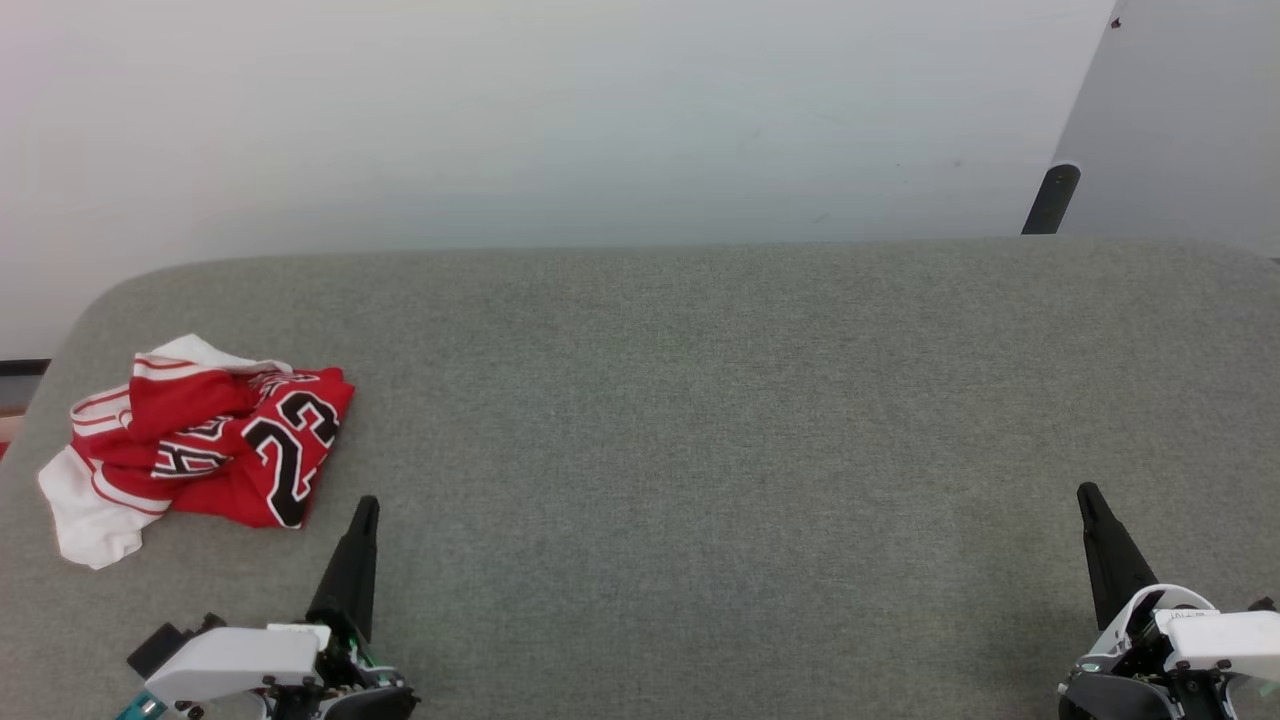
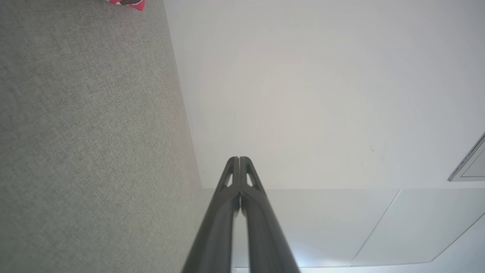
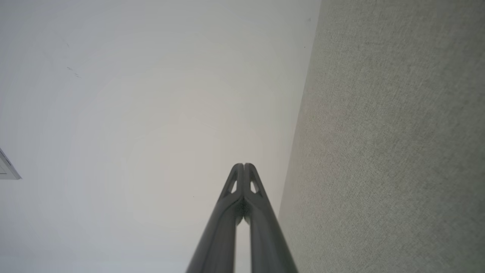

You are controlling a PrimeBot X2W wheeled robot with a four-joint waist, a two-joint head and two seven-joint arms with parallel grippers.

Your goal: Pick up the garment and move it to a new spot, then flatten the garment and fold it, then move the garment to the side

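Picking up comes first: the left gripper (image 1: 367, 503) and right gripper (image 1: 1087, 491), pinched shut and empty, should open and grab the shirt (image 1: 200, 445).

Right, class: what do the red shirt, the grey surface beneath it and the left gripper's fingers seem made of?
Garment: soft matte fabric, probably a knit; it crumples into folds. Surface: grey woven or felted cloth, matte, finely flecked. Fingers of the left gripper: smooth dark plastic, probably moulded, given the cut-out windows and faint sheen.
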